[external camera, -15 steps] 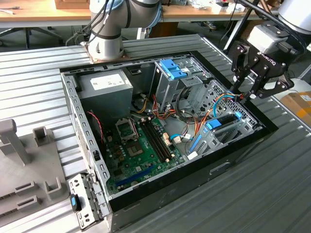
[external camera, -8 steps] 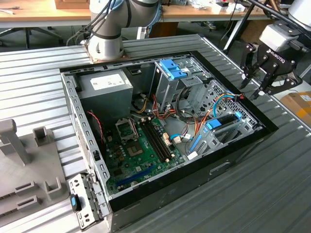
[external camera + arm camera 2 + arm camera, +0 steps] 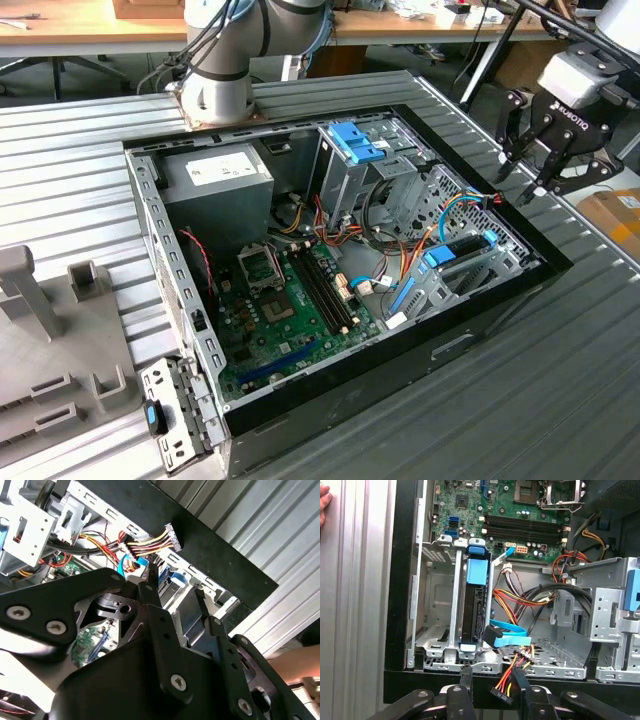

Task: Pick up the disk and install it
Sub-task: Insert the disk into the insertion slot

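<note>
The disk (image 3: 463, 248) stands on edge in the low drive cage at the case's corner on the exterior view's right, with blue rail ends at both ends. In the first wrist view the disk (image 3: 470, 610) is a dark slab between metal cage walls, with a blue carrier rail along its edge. My gripper (image 3: 522, 180) hangs above and just outside that corner of the case. It is open and nothing is between its black fingers (image 3: 466, 676). The gripper (image 3: 491, 675) is some way off the disk. In the second wrist view the gripper (image 3: 173, 581) points down at the cage.
The open computer case (image 3: 480, 320) lies on a ribbed metal table. Inside are a green motherboard (image 3: 290, 290), a grey power-supply box (image 3: 218, 172) and an upright cage with a blue latch (image 3: 355, 140). A loose power connector (image 3: 501, 692) and blue cable (image 3: 507, 635) lie near the disk. A hand (image 3: 324, 502) rests on the table.
</note>
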